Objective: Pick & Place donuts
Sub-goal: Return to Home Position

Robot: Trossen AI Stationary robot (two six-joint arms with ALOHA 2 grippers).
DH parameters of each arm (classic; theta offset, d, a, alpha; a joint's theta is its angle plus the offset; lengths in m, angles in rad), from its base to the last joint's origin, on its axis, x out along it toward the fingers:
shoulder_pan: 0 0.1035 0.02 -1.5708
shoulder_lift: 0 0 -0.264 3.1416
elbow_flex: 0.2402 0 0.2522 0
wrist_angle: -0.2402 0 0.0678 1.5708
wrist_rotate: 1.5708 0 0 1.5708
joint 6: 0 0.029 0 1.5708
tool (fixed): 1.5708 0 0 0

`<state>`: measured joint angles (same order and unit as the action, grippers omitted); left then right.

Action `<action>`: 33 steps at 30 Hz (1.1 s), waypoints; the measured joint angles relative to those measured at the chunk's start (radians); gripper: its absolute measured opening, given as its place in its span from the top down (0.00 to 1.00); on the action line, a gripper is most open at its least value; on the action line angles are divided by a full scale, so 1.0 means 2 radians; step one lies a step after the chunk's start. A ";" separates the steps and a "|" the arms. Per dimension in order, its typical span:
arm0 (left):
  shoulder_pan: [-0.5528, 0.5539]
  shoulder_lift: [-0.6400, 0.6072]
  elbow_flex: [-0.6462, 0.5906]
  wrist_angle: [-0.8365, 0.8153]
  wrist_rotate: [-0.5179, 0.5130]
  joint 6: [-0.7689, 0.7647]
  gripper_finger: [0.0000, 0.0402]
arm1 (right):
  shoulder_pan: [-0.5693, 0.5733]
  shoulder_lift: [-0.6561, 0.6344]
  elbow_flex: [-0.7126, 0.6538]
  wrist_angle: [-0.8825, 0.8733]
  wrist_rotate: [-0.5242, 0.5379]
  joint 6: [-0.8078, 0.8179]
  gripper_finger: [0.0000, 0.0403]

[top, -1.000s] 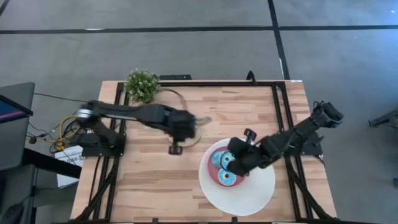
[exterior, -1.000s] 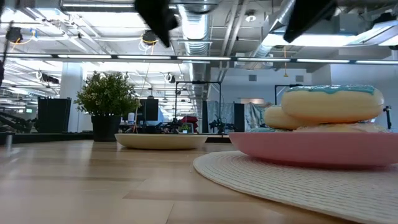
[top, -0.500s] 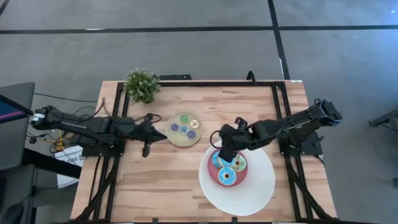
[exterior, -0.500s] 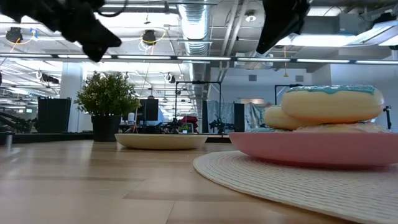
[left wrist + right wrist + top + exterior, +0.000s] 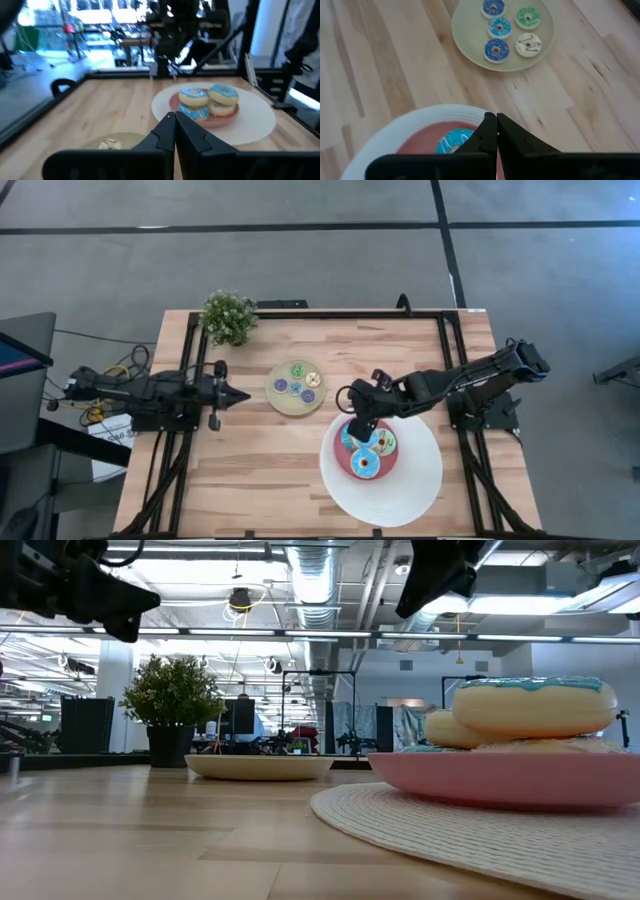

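Four larger donuts, three iced blue (image 5: 364, 464) and one green (image 5: 384, 443), lie on the pink plate on the big white placemat (image 5: 415, 490); the left wrist view shows them (image 5: 210, 101) too. Several tiny donuts (image 5: 506, 29) lie on the small tan plate (image 5: 276, 398). My right gripper (image 5: 352, 420) hangs shut above the placemat's rim on the side toward the tan plate (image 5: 492, 120). My left gripper (image 5: 245, 393) is shut and points level at the table's left side, short of the tan plate (image 5: 172, 120). Neither holds anything.
A potted plant (image 5: 228, 317) stands at the far left corner. Black frame rails (image 5: 350, 313) run along the table's far, left and right edges. Bare wood lies along the near edge, left of the placemat.
My left gripper has drawn back from over the tan plate toward the table's left edge, tipping from pointing down to level; the tan plate with its tiny donuts now shows. My right gripper has gone from over the pink plate's donuts toward the tan plate. Both stayed shut.
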<state>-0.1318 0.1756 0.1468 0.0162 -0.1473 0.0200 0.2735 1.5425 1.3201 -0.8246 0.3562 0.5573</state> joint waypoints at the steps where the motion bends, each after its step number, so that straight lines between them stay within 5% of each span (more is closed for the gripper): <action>1: 0.000 -0.015 -0.007 0.000 -0.005 0.001 1.00 | 0.000 0.000 0.000 0.004 -0.001 0.000 1.00; 7: 0.000 -0.088 -0.059 0.010 -0.007 0.011 1.00 | -0.001 0.000 0.000 0.024 -0.010 0.000 1.00; 23: 0.076 -0.085 -0.069 0.010 0.073 0.027 1.00 | -0.014 0.000 0.000 0.052 -0.010 -0.017 1.00; 33: 0.082 -0.085 -0.069 0.009 0.070 -0.012 1.00 | 0.002 -0.003 0.000 -0.001 -0.009 -0.035 1.00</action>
<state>0.0319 0.0055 0.0082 0.0345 -0.0066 -0.0045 0.2782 1.5373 1.3201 -0.8268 0.3382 0.4881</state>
